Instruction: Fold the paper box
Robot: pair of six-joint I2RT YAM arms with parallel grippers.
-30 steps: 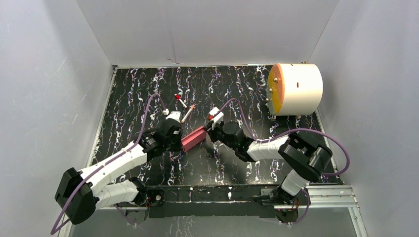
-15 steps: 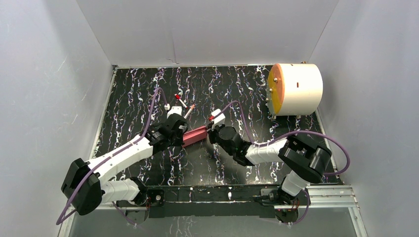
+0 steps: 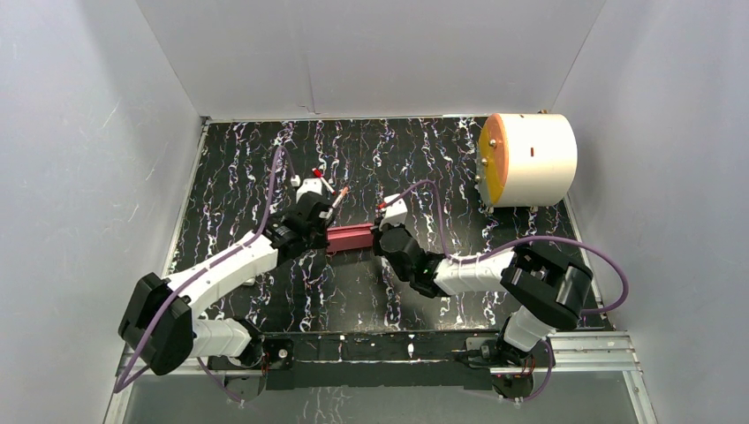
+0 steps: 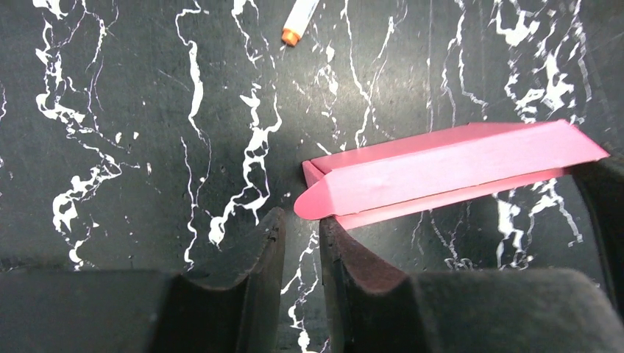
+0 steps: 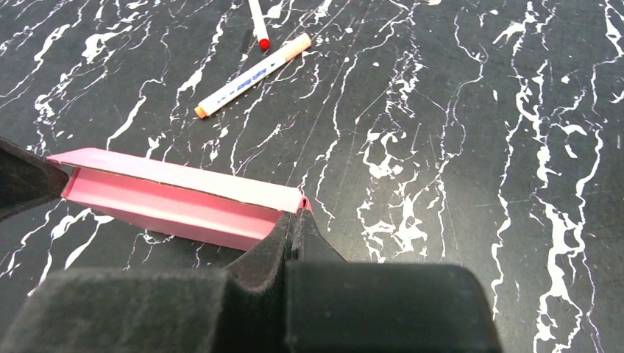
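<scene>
Marbled table (image 3: 231, 177), paper box (image 3: 351, 237) — right hand (image 5: 293, 222) clamping one end

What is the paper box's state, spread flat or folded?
Folded: the paper box forms a long narrow body; its rounded end flap sticks out, untucked.

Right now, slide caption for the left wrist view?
Left gripper, narrowly open, at the rounded flap of the pink paper box.

We see a pink-red paper box (image 3: 351, 238) on a black table (image 3: 424, 168) veined in white and purple. One pen (image 5: 250, 76) is white with an orange tip, a second pen (image 5: 258, 26) red-capped, and the cylinder (image 3: 539, 159) is white with an orange face. The white-and-black arms (image 3: 225, 269) carry purple cables (image 3: 422, 183).
</scene>
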